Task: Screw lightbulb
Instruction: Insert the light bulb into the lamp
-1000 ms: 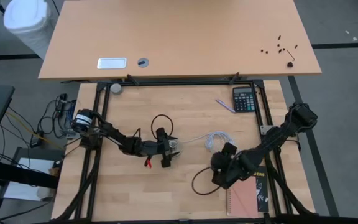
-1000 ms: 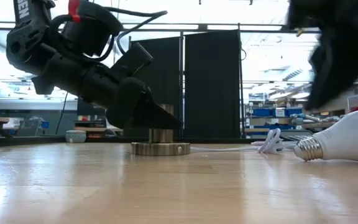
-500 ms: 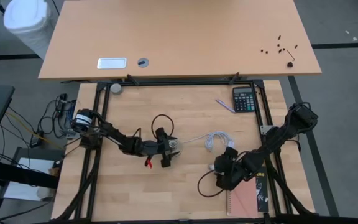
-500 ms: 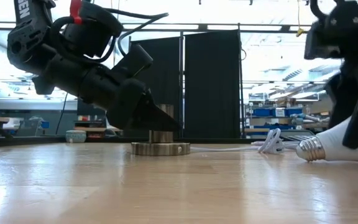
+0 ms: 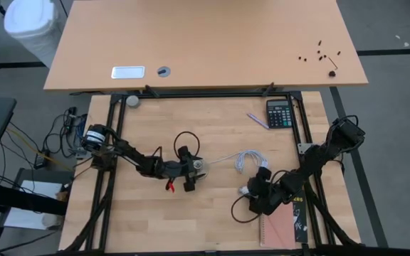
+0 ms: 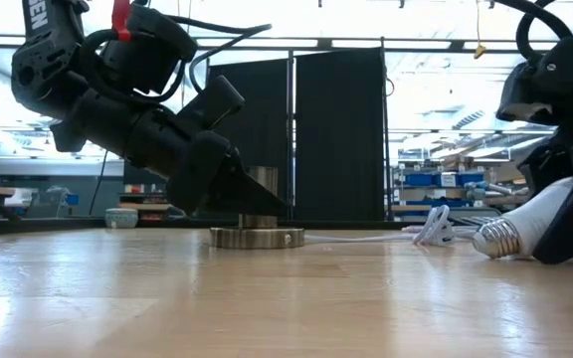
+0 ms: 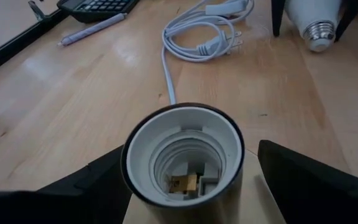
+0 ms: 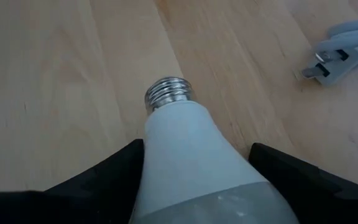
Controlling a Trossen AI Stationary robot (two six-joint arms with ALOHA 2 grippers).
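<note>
The white lightbulb (image 8: 197, 155) lies on the wooden table at the near right, its grey screw base (image 8: 168, 93) pointing toward the table's left; it also shows in the low view (image 6: 540, 219). My right gripper (image 5: 253, 192) is closed around its wide white part. The round silvery socket (image 7: 182, 155) stands on its disc base (image 6: 258, 238) mid-table, open end up, on a white cord (image 5: 246, 160). My left gripper (image 5: 199, 169) is open, its fingers on either side of the socket's upright collar. My left gripper has one finger (image 7: 98, 177) against the side of the socket's collar; the other finger (image 7: 291, 171) stands a small gap off. My right gripper pinches the bulb's wide white body (image 8: 157, 168) between its two fingers, coming down at a slant from the table's right along the bulb. The screw base sticks out beyond the fingertips, low over the table; the bulb's round end lies on the table.
The coiled cord with its plug (image 8: 328, 62) lies just beyond the bulb. A calculator (image 5: 280, 112) and a pen (image 5: 257, 119) lie at the far right, and a notebook (image 5: 283, 224) at the near right under the right arm.
My right gripper has come down and gone a little toward the table's near edge, and now has its fingers around the bulb. The bulb's round end, flat on the table before, still lies there.
</note>
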